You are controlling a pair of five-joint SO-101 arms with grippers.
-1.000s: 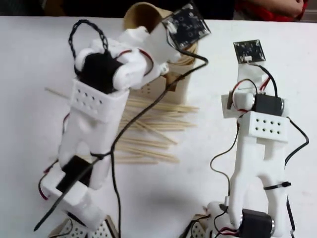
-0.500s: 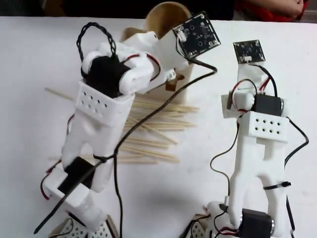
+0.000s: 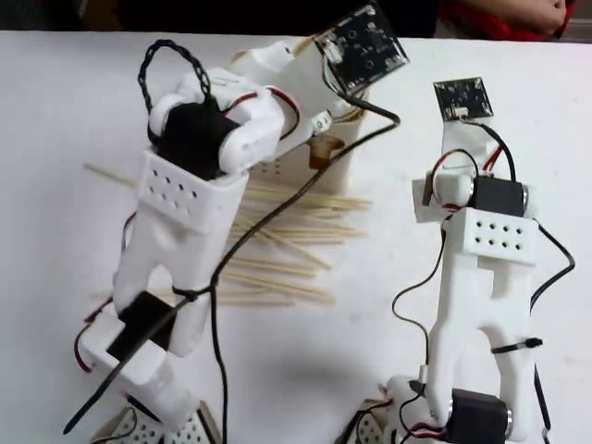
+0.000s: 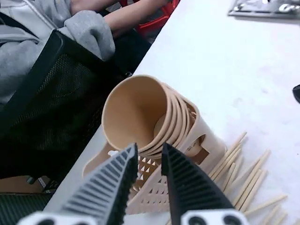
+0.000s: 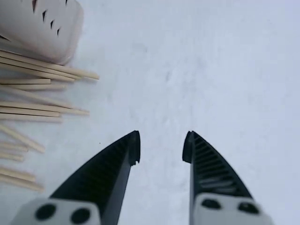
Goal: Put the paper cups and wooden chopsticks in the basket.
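A beige basket stands near the table's far edge with a stack of nested paper cups lying tilted in it. My left gripper hovers at the lower rim of the top cup, its fingers a narrow gap apart and open, one on each side of the rim. Wooden chopsticks lie scattered on the table in front of the basket, between the two arms. My right gripper hangs open over bare table with nothing in it, beside the chopsticks and a corner of the basket.
The white table is bare around the right gripper. A person's grey sleeve and a black mesh chair sit just past the far table edge behind the basket. Both arm bases stand at the near edge.
The left arm swung the raised cup rightward, then lowered it onto the stack in the basket; the arm now covers it in the high view. The right arm stayed still.
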